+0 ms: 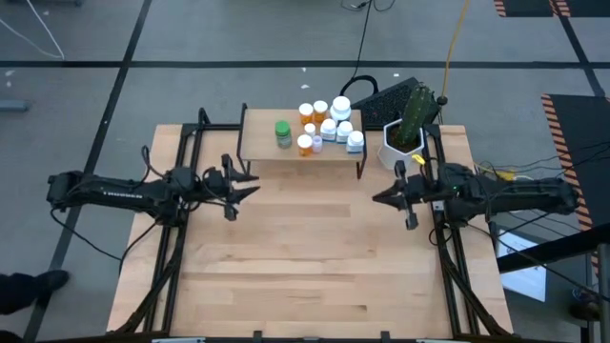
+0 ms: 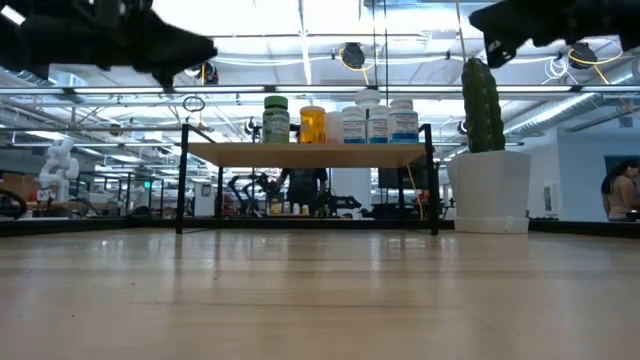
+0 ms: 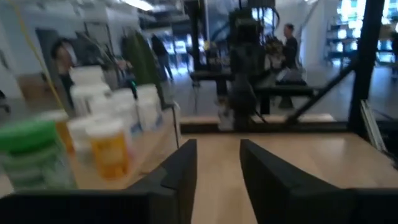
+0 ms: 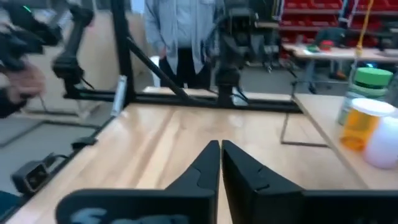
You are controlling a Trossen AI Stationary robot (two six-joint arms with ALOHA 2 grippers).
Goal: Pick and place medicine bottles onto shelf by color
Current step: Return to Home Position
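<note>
The medicine bottles all stand upright on their bases on the shelf (image 1: 286, 155), a light-wood board on thin black legs near the far edge. The green one (image 1: 283, 133) stands at its left. Orange ones (image 1: 305, 145) and a tiny purple one (image 1: 316, 141) are in the middle, and white ones (image 1: 341, 107) are to the right. In the low view they line up along the board (image 2: 310, 153). My left gripper (image 1: 250, 186) hovers open just left of and nearer than the shelf. My right gripper (image 1: 379, 198) hovers shut, right of the shelf's near corner.
A white hexagonal pot with a cactus (image 1: 408, 133) stands right of the shelf, close to my right arm. A dark speckled object stands beyond the table, behind the shelf. Bare tabletop (image 1: 305, 257) spreads between the arms and toward the near edge. People stand in the room beyond.
</note>
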